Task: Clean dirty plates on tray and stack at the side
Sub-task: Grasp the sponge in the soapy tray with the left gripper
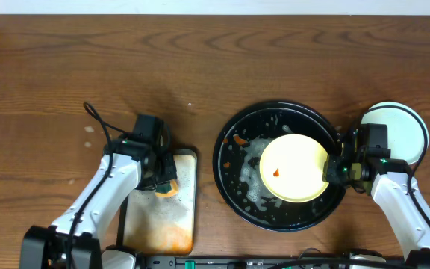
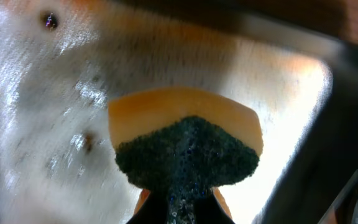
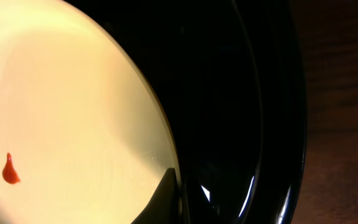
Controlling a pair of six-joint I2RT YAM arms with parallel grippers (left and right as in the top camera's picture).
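Note:
The pale yellow plate point(image 1: 293, 168) with a small red sauce spot lies in the right half of the round black tray point(image 1: 275, 106), which holds white soapy flecks. My right gripper point(image 1: 333, 168) is shut on the plate's right rim. In the right wrist view one dark finger point(image 3: 166, 196) lies on the yellow plate point(image 3: 73, 112), with the tray's glossy wall point(image 3: 247, 124) beside it. A white plate point(image 1: 398, 127) sits right of the tray; whether another lies under it I cannot tell. My left gripper point(image 1: 163, 179) is shut on an orange sponge point(image 2: 185, 115), dark scrub side towards the camera.
A rectangular stained metal tray point(image 1: 159, 224) lies left of the black tray; the sponge point(image 1: 168, 188) is over its top end and the tray fills the left wrist view point(image 2: 42, 124). An orange food bit point(image 1: 239, 140) lies in the black tray. Bare wooden table lies beyond.

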